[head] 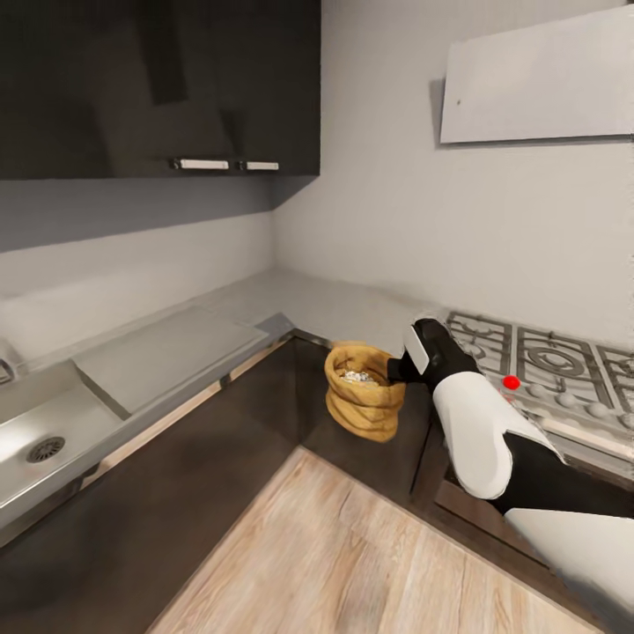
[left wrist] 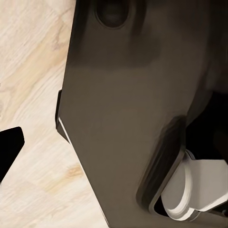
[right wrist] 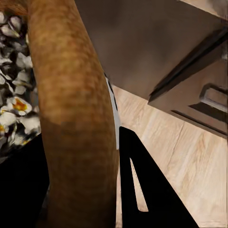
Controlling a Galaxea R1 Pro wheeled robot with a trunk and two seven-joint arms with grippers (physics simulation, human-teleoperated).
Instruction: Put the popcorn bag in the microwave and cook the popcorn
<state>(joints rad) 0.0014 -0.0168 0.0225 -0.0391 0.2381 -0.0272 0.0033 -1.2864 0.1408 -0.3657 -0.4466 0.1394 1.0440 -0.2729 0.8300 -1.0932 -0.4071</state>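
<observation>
While the right end effector [head: 394, 370] pinches the rolled rim of the popcorn bag [head: 363, 393], the bag hangs in the air in front of the dark cabinet fronts [head: 264, 387], off the tabletop [head: 264, 308] and above the light wood floor [head: 352, 546]. In the head view the bag's mouth faces up and pale popped kernels [head: 357, 377] show inside it; the fingertips themselves are hard to make out against the dark cabinet. The right wrist view settles it — the golden-tan rim [right wrist: 71, 109] runs between the two black fingers [right wrist: 152, 190], one inside the mouth beside the white and yellow popcorn [right wrist: 14, 109], the other outside.

The white-and-black right arm [head: 475, 431] reaches in from the lower right, and it covers part of the steel gas hob [head: 546, 361], whose far end is cut off by the frame edge. A red dot [head: 511, 381] sits on the hob's front edge just beside the arm. A steel sink [head: 44, 431] lies in the tabletop at the left, partly cut off.

In the left wrist view a dark robot body panel [left wrist: 128, 118] takes most of the frame, with wood floor beyond it and one black finger [left wrist: 9, 147] at the edge — whether the left end effector is spread or closed, I cannot tell.
</observation>
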